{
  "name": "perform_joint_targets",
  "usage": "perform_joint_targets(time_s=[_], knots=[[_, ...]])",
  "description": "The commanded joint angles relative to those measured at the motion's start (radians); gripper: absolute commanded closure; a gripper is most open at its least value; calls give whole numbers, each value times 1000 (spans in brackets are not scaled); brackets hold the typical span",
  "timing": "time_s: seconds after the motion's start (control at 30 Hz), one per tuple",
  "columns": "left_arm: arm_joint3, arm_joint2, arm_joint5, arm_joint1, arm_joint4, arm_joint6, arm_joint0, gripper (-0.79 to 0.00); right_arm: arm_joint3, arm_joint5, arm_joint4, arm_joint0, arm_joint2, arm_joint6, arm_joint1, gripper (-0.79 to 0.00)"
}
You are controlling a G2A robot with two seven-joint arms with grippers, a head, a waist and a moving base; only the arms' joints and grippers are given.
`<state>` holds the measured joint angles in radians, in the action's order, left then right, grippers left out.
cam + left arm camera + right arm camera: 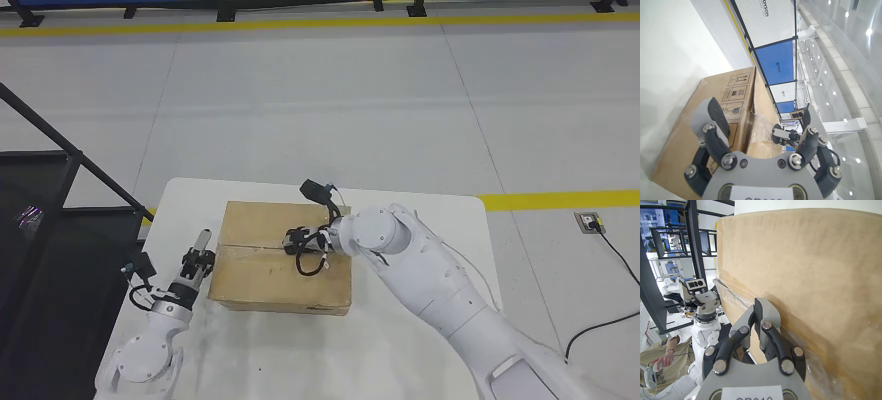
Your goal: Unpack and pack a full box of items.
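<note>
Box [270,270] sits closed near the middle of the table [400,340], brown cardboard, long side facing the robot. The top flaps meet at a seam [250,247] that runs across the lid. Clear tape [730,294] lies along the seam, wrinkled and partly lifted at the left end. Right gripper [297,240] is over the lid, down at the seam around mid-length, with the right arm stretched across the box's right half. In the right wrist view this gripper [756,317] has its fingers [770,311] drawn together, pads meeting, with the outer finger lying against the cardboard [810,266] beside the taped line. Whether any tape is pinched between the pads cannot be told. Left gripper [200,255] is at about lid height over the table's left part, just beside the box's left end; contact with the box cannot be judged. In the left wrist view it [761,111] is spread wide with nothing between its fingers [717,113]. It points along the box's end face [677,132], which carries printed handling symbols. The same view shows crumpled tape [761,123] on the lid, with the right gripper [785,136] farther along.
</note>
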<state>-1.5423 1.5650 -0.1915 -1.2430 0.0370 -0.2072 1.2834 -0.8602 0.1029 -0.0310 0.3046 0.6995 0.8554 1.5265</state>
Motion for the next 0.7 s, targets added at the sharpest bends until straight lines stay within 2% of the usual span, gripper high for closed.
perform_joint_targets(time_s=[0.0,0.4,0.67], knots=[[-6,-3,1,0,3,-2,4,-785,3,3,3,-2,-6,-5,7,0],[-45,-13,-11,-2,21,-11,45,-785,48,-7,41,-21,-44,-30,63,0],[-53,54,-30,3,70,2,81,-785,105,-38,77,-45,-76,-34,114,0]])
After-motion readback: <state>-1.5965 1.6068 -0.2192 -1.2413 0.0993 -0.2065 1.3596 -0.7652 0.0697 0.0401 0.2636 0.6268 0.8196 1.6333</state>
